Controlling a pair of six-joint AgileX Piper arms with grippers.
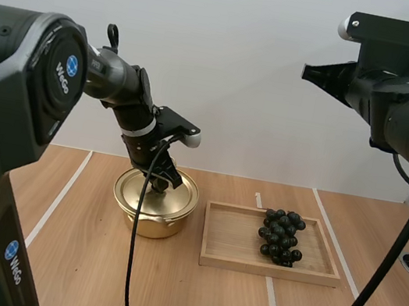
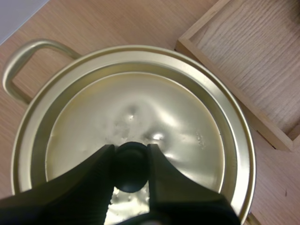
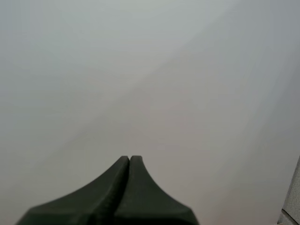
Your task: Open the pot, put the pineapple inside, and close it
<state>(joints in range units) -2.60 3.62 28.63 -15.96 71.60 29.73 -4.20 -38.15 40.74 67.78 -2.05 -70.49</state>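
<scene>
On top of the gold pot (image 1: 153, 209), the left gripper (image 2: 130, 153) has the knob pinched.
The lid (image 2: 140, 108) sits flat and closed on the pot, and the two black fingers come down either side of its round black knob (image 2: 130, 168), closed in tight against it, the tips squeezing it between them. The pot stands on the wooden table (image 1: 186, 300), left of centre, with one looped handle visible at its rim. Just beside it to the right, not touching, lies the wooden tray (image 1: 226, 261). There is no pineapple to call, but a dark bunch of grapes (image 1: 280, 235) rests inside the tray toward its right end. The right gripper (image 3: 129, 161) hangs high above the table's right side, well apart from everything, fingers pressed together into one wedge with nothing between them.
</scene>
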